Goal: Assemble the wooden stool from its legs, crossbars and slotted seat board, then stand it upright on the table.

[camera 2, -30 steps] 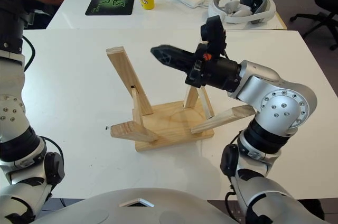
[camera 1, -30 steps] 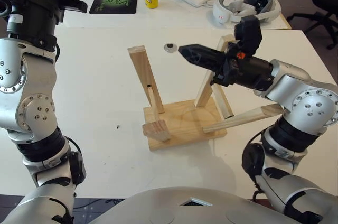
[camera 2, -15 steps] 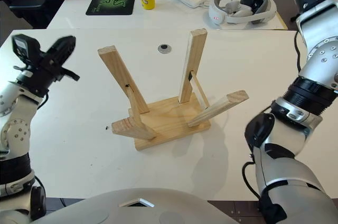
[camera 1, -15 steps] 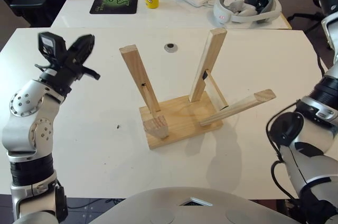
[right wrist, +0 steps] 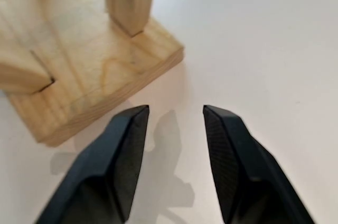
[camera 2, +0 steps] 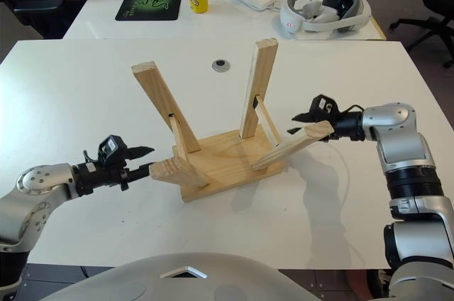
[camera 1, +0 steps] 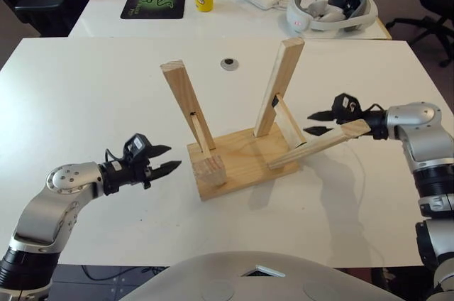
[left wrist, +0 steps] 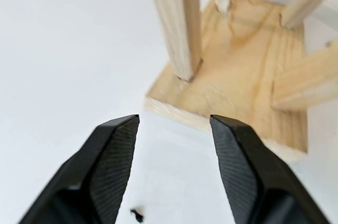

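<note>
Wood stool (camera 1: 245,138) sits upside down near the middle of the white table (camera 1: 85,102), with the seat board (camera 1: 245,162) flat on the tabletop and the legs pointing up. Back-left leg (camera 1: 186,106) stands tall and tilts away to the left. Back-right leg (camera 1: 280,84) stands tall and leans slightly right. A third leg (camera 1: 319,145) splays low out to the right from the board's right side, its free end raised off the table. The front-left leg (camera 1: 211,171) juts toward the camera from the board's front-left corner. Thin crossbars (camera 1: 289,122) run down from the tall legs toward the board. Left gripper (camera 1: 172,157) is low over the table, just left of the board's front-left corner, claw about half open with nothing in it; the left wrist view shows bare table and the board edge between its fingers (left wrist: 113,166). Right gripper (camera 1: 312,123) is right by the raised end of the splayed leg, claw also partly open and holding nothing; cannot tell if a finger touches the leg. Its fingers (right wrist: 121,155) frame bare table beside the board corner. A small dark disc (camera 1: 228,64) lies on the table behind the stool, well apart from it.
</note>
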Motion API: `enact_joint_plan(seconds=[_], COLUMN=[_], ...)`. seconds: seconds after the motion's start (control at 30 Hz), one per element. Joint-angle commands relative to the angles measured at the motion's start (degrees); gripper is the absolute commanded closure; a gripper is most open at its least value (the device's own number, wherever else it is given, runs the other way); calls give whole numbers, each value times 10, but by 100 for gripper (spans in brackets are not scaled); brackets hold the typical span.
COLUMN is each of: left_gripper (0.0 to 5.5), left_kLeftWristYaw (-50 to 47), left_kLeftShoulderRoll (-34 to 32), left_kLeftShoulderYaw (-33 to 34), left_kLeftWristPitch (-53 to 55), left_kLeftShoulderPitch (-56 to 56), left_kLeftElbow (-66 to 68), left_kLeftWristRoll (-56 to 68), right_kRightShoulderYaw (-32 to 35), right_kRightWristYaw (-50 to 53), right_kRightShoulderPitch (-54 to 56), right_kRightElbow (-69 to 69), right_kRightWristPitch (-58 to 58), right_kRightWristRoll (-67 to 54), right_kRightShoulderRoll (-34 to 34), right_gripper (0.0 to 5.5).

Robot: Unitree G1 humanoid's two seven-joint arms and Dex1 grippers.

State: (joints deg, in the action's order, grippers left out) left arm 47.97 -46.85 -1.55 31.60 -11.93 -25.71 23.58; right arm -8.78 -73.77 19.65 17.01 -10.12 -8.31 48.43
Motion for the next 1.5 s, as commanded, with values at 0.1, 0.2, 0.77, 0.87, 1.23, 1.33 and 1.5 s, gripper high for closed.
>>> enact_joint_plan(seconds=[0.1, 0.2, 0.77, 0.87, 1.23, 1.33, 1.5], left_gripper=[295, 295, 295, 295, 295, 295, 295], left_kLeftWristYaw=[9, 1, -42, -45, -76, -76, -78], left_kLeftShoulderRoll=[-22, -12, 45, 60, 80, 80, 73], left_kLeftShoulderYaw=[-52, -70, -72, -63, -38, -33, -20], left_kLeftWristPitch=[-8, -6, -75, -82, -114, -121, -136], left_kLeftShoulderPitch=[-10, -5, 65, 75, 94, 91, 91], left_kLeftElbow=[-31, -42, 74, 81, 117, 122, 141], left_kLeftWristRoll=[-51, -64, -131, -128, -163, -164, -171], right_kRightShoulderYaw=[-22, -31, -31, -19, -3, 1, 8], right_kRightWristYaw=[9, 20, 56, 146, 202, 203, 205], right_kRightShoulderPitch=[-40, -55, -153, -142, -140, -138, -117], right_kRightElbow=[-66, -80, -266, -235, -214, -212, -188], right_kRightWristPitch=[33, 53, -36, -39, -27, -28, -17], right_kRightWristRoll=[39, 58, 1, 37, 53, 50, 58], right_kRightShoulderRoll=[13, 12, -37, -86, -99, -98, -82], right_gripper=[360, 360, 360, 360, 360, 360, 360])
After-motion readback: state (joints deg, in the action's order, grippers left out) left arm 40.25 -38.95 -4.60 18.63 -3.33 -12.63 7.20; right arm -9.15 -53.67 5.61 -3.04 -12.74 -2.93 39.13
